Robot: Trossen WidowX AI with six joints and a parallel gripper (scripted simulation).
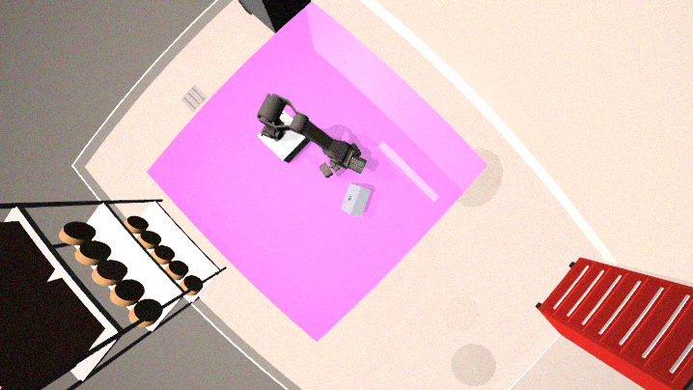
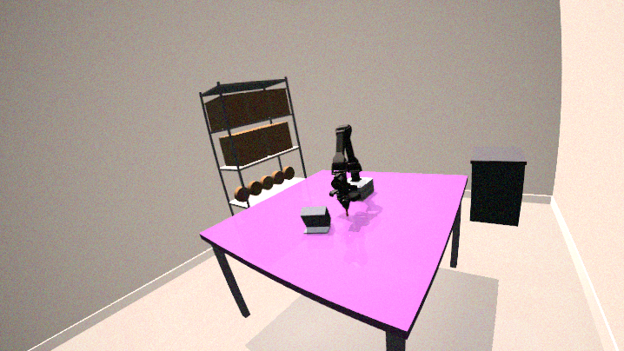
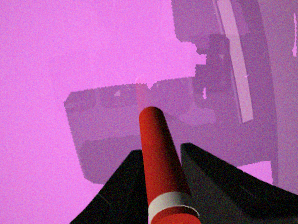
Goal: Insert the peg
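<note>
The red round peg (image 2: 347, 214) (image 3: 156, 132) has a pale band near its top. It stands nearly upright, its lower end at the table top as far as the views show. My gripper (image 2: 345, 207) (image 3: 161, 156) points down and is shut on the peg, with one dark finger on each side below the band. In the top view the arm hides the peg and fingertips. The pale grey block with the sloped panel (image 1: 359, 200) (image 2: 315, 211) stands a short way from the gripper. Its small dark hole (image 1: 349, 198) shows in the top view; the exterior view does not show the hole.
The arm's white base (image 1: 285, 143) (image 2: 361, 185) stands on the magenta table (image 1: 291, 242) (image 2: 370, 261), behind the gripper in the exterior view. A pale bar (image 1: 408, 171) (image 3: 236, 65) shows on the table's far side from the shelf rack (image 2: 254, 168), which stands beyond the table edge.
</note>
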